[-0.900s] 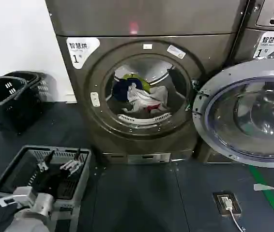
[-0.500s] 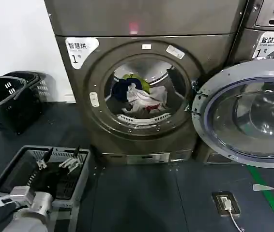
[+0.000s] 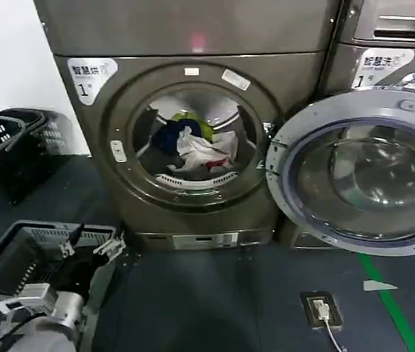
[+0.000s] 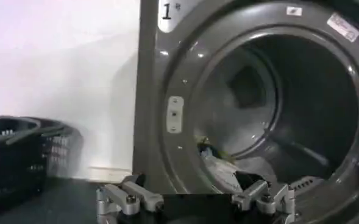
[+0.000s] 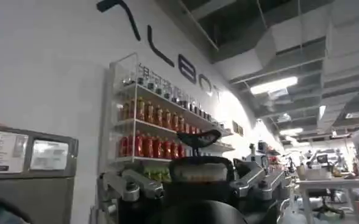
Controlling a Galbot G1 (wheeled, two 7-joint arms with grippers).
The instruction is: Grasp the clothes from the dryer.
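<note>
The dryer, bronze-grey with a "1" label, stands with its porthole open. The clothes lie in a heap inside the drum: white cloth with red marks, a navy piece, a yellow-green piece behind. In the left wrist view a bit of the clothes shows low in the drum of the dryer. My left gripper hangs low at the left, open and empty, well short of the porthole and over a grey basket. In its own view the left gripper faces the porthole. My right gripper is open, pointing at the room behind.
The round dryer door is swung open to the right, in front of a second machine. A grey basket sits on the floor at the left, black baskets by the wall. A floor socket with cable and a green line lie at the right.
The head view has shifted: the dryer and its open door now sit farther left in it. My left gripper stays low over the grey basket.
</note>
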